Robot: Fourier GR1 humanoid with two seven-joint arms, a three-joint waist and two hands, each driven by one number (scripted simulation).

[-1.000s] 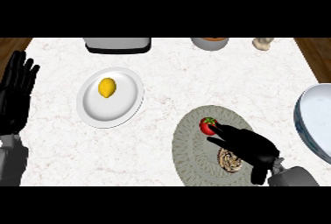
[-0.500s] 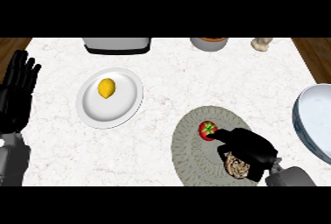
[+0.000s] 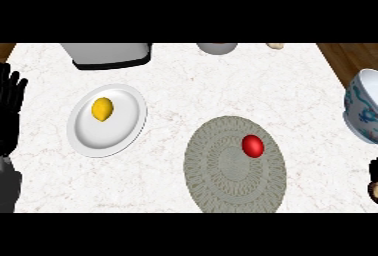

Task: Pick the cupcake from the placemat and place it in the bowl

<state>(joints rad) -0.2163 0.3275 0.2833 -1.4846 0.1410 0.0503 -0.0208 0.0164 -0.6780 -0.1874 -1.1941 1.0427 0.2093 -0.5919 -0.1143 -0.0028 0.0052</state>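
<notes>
Grey placemat [image 3: 235, 172] carries a red object [image 3: 252, 146]. Right hand [image 3: 373, 172] at the edge: I cannot tell its state. Left hand [image 3: 11, 112] rests open.

The left hand [image 3: 10, 107] rests open at the worktop's left edge — fingers straight, pointing up, grey forearm below. The right hand [image 3: 373, 172] barely shows at the right edge — its fingers unreadable.

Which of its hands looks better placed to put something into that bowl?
The right hand, I'd judge. It shows at the right edge just below the bowl, seemingly holding something. The left hand rests open at the far left edge.
</notes>
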